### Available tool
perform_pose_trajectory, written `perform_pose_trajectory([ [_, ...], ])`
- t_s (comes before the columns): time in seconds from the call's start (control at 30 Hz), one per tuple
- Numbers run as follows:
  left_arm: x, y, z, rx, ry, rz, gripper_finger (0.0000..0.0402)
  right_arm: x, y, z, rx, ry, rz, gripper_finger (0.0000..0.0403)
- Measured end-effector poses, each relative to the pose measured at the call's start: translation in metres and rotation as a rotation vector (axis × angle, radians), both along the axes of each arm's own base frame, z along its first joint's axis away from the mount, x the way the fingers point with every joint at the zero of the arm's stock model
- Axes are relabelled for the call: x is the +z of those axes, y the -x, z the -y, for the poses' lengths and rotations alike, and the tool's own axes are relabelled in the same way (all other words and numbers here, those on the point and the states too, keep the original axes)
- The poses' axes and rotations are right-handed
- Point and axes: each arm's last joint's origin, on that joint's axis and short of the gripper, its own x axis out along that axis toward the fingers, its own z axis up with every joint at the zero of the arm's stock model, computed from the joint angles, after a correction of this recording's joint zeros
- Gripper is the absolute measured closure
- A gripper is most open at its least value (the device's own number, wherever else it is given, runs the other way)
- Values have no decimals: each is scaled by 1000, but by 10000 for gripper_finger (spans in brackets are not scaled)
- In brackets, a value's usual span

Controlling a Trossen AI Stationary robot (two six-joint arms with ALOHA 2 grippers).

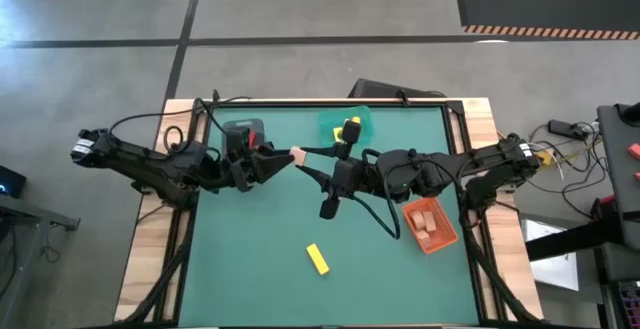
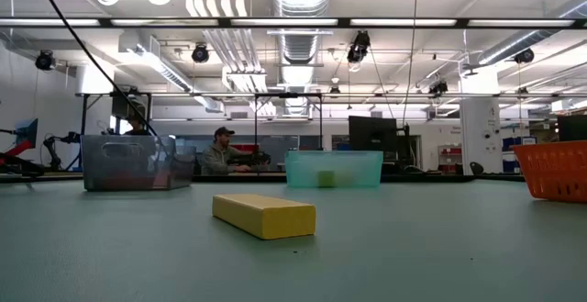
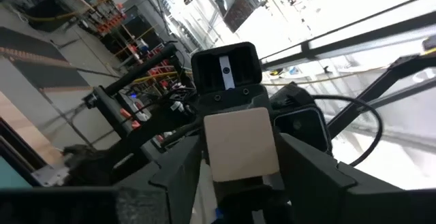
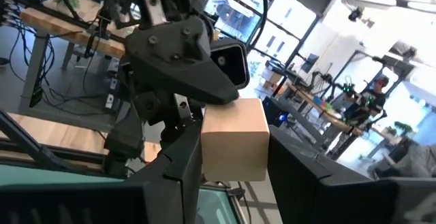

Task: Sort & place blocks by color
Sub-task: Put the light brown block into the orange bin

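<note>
A tan cube (image 1: 298, 155) hangs in the air over the table's middle, between the two grippers. My left gripper (image 1: 284, 157) reaches in from the table's left and my right gripper (image 1: 306, 161) from its right; the left is opening and the right is shut on the cube, which is in the gap in the left wrist view (image 3: 240, 144) and the right wrist view (image 4: 235, 139). A yellow bar (image 1: 318, 258) lies flat on the mat near the near edge, also in the low view (image 2: 264, 215). Another yellow block (image 1: 352, 129) sits in the teal bin (image 1: 362, 117). My left gripper is letting go of the tan cube's two opposite side faces (image 3: 210, 149), coming level from the table's left. The cube is lifted clear of the table. How far back it reaches I cannot see. My right gripper has its two fingers (image 4: 178, 166) against the cube's other pair of side faces (image 4: 208, 149), coming level from the table's right. One left-gripper finger (image 4: 184, 54) overlaps the cube's far corner. The cube sits square between the fingers, clear of the table.
A grey bin (image 1: 243, 132) stands at the far left with something red inside; the teal bin is at the far middle. An orange bin (image 1: 430, 226) at the right holds tan blocks. Open green mat lies around the yellow bar. People sit far behind the table (image 2: 220, 151).
</note>
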Motion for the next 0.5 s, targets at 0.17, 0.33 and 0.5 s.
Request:
perform_pose_trajectory([
  [0.17, -1, 2, -2, 36, -72, -14, 222, 2, 8, 2, -5, -86, -25, 277],
  [0.33, -3, 3, -5, 69, -143, -48, 221, 8, 25, 8, -36, -237, -123, 276],
  [0.5, -5, 2, -5, 74, -160, -70, 221, 13, 48, 18, -132, -437, -285, 275],
])
